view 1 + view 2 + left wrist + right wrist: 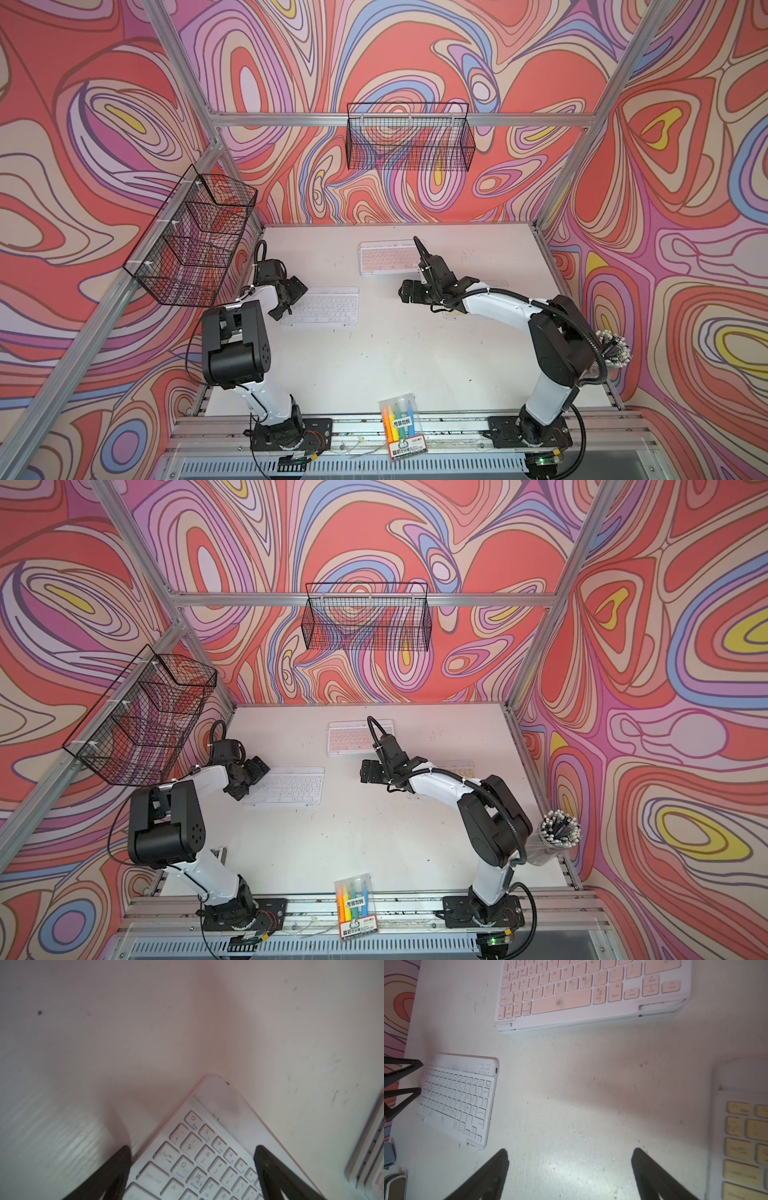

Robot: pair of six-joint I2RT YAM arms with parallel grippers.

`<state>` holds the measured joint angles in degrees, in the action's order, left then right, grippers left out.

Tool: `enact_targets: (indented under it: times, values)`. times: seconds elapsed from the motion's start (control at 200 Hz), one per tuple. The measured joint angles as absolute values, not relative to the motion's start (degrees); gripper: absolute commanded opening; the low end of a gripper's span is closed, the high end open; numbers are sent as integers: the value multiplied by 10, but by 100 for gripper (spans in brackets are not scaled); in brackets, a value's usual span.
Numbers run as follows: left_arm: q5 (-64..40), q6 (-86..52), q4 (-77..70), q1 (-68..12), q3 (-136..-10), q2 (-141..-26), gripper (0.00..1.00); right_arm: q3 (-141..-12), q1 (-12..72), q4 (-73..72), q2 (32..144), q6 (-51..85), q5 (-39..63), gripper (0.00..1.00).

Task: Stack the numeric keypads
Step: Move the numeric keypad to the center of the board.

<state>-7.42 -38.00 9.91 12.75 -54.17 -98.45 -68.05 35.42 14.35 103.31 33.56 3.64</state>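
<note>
White-keyed keypad (320, 308) is seen flat at the left of the table (395, 365), its corner straddled by the spread fingers of the left gripper (192, 1150), apparently for a lift. Pink-keyed keypads (384, 259) are piled far centre, likely as the stack's base. A yellow-keyed keypad (741, 1147) is laid right, near the right gripper (570, 1152), fingers apart over bare table. "Esc" and "Caps Lock" can be read.

Scuffed white table (395, 361): pink-topped keypad stack (386, 257), white keypad (322, 307), yellow keypad (745, 1147)

Matt plastic white keypad (322, 309) — scuffed, matt tabletop (395, 361).
</note>
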Motion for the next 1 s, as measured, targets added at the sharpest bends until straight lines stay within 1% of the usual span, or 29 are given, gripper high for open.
enact_targets:
  times: [0.155,0.476,0.781,1.002]
  values:
    - [-103,-382,65,118,-533,-986,93,-709,360,156,1071,352,55,96]
    - [-116,-378,44,39,-514,-976,93,-764,362,197,1098,377,57,96]
    - [-146,-392,46,-43,-471,-936,92,-799,363,251,1143,417,27,96]
    - [-144,-390,67,-54,-468,-925,93,-834,364,311,1162,436,-9,96]
